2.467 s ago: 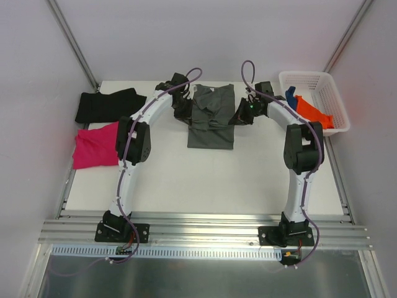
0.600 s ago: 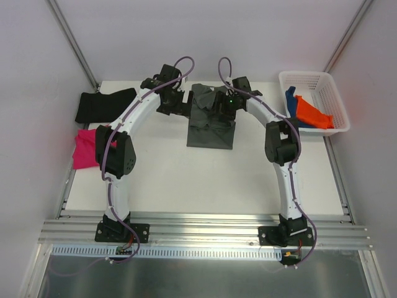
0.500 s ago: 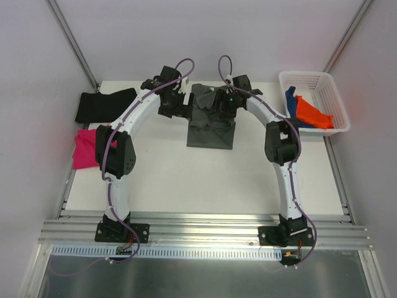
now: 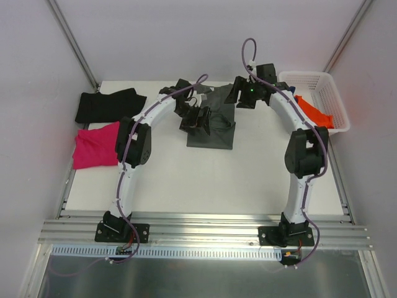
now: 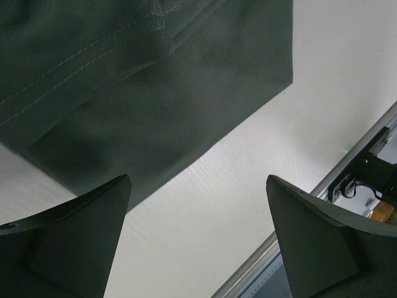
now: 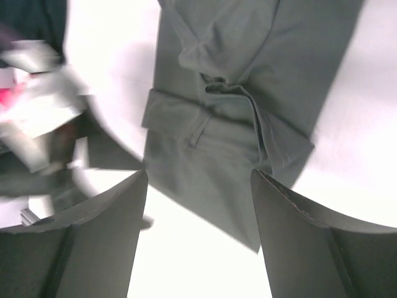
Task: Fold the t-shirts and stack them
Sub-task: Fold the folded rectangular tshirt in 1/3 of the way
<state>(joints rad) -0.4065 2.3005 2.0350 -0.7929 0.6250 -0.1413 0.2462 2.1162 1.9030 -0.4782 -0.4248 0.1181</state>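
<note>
A dark grey t-shirt [image 4: 216,129] lies partly folded at the back middle of the table, its bunched folds showing in the right wrist view [image 6: 248,93]. My left gripper [image 4: 200,118] hovers over its left part, open and holding nothing; the left wrist view has the shirt's hem [image 5: 155,81] above the empty gripper [image 5: 197,180]. My right gripper [image 4: 239,93] is at the shirt's back right corner, raised, open and empty [image 6: 200,172]. A black t-shirt [image 4: 105,104] and a folded magenta one [image 4: 93,144] lie at the far left. An orange t-shirt [image 4: 313,113] sits in the basket.
The white lattice basket [image 4: 322,79] stands at the back right corner, close to the right arm's forearm. Metal rails [image 4: 198,230] run along the table's near edge by the arm bases. Bare white tabletop [image 4: 205,180] stretches in front of the grey shirt.
The right gripper has risen. The left gripper has moved right and forward over the shirt's left part. The shirt looks about as wide as before.
</note>
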